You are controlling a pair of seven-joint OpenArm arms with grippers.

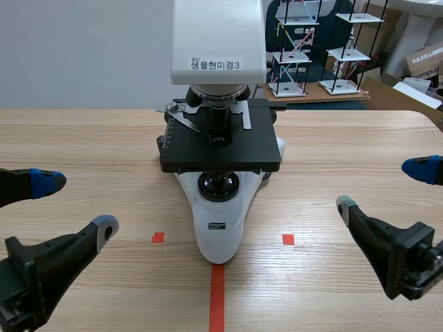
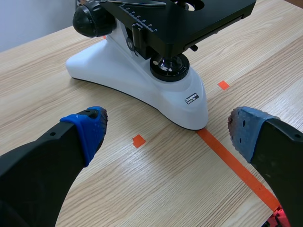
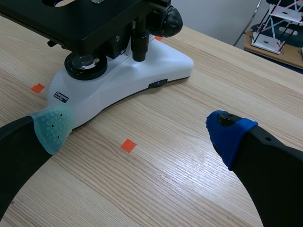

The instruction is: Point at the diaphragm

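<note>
Light wood-grain table (image 1: 83,145) before a pale wall; behind the microscope (image 1: 220,131), toward its far right, stand rod-and-plate shelf models (image 1: 304,48) and a cardboard box (image 1: 426,59). The microscope stands at the table's middle, its white base (image 1: 218,235) pointing toward the robot. Its black stage (image 1: 220,149) is level, and its white head (image 1: 218,38) carries a printed label. The diaphragm (image 1: 219,185) sits beneath the stage on the microscope's centre line, directly over the white base. The visible part is a black knurled ring around a glass lens (image 2: 169,66); anything higher is hidden by the stage. Black focus knobs show on both flanks of the microscope, one in the left wrist view (image 2: 90,21) and one in the right wrist view (image 3: 169,21). An orange-red tape line (image 1: 217,297) runs from the microscope's front tip toward the robot, with one small tape square on each side of that tip (image 1: 158,237) (image 1: 288,239). The left gripper (image 1: 73,204) is to the microscope's left and nearer the robot, well apart from it, fingers spread wide and holding nothing (image 2: 168,126). The right gripper (image 1: 383,187) is to the microscope's right, also well apart, fingers likewise spread and empty (image 3: 139,128). Neither gripper touches the microscope or the diaphragm.
</note>
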